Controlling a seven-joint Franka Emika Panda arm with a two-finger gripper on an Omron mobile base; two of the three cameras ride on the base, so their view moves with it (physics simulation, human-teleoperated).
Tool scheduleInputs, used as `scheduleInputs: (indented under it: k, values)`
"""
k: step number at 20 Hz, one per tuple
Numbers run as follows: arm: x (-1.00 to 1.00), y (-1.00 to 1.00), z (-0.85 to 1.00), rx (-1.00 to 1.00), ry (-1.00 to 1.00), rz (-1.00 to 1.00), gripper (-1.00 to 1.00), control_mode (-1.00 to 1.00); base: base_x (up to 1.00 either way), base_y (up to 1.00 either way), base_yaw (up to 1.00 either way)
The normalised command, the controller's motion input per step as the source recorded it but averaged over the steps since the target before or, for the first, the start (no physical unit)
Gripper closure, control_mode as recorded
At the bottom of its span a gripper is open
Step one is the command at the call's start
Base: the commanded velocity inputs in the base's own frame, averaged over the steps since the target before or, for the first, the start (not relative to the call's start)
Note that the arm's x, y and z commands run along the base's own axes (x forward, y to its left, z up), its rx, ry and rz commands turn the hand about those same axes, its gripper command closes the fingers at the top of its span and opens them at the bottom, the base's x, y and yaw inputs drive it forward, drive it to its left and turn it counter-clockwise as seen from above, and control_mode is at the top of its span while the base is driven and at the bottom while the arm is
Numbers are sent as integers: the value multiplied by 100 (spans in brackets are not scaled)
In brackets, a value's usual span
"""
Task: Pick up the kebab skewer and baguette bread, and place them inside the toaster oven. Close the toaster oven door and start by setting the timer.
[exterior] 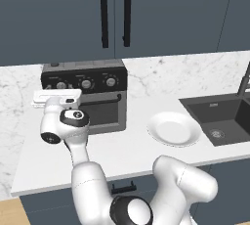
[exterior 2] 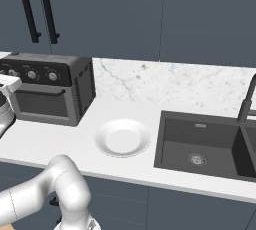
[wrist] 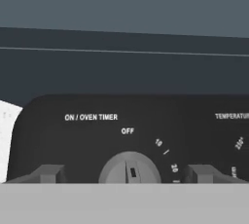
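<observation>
The oven (exterior: 84, 99) stands at the counter's (exterior: 136, 136) back left, door (exterior: 100, 111) closed. The end effector (wrist: 127, 173) sits straight in front of the timer knob (wrist: 129, 169), its fingers (wrist: 48, 173) spread wide either side, not touching. The knob's pointer reads OFF, so the coming move likely means closing in squarely and twisting.

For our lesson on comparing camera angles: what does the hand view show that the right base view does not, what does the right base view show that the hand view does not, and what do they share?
Hand view alone: the printed labels ON / OVEN TIMER and OFF, with the timer knob pointing at OFF between the open gripper tips.

Right base view alone: the shut toaster oven door, a white plate, the dark sink and the faucet.

Both: the toaster oven and its black knob panel.
</observation>
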Motion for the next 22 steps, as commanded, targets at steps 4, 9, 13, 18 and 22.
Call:
scheduleInputs:
  k: [4, 9, 13, 18, 22]
  values:
    - [0, 0, 0, 0, -2, -1, -100, -100, 0, 0, 0]
    - [0, 0, 0, 0, 0, -2, 100, -100, 0, 0, 0]
    - [0, -1, 0, 0, 0, -3, 100, -100, 0, 0, 0]
    - [0, -5, -1, 0, 0, -2, 100, -100, 0, 0, 0]
    - [0, -7, 0, 0, 0, -2, 100, -100, 0, 0, 0]
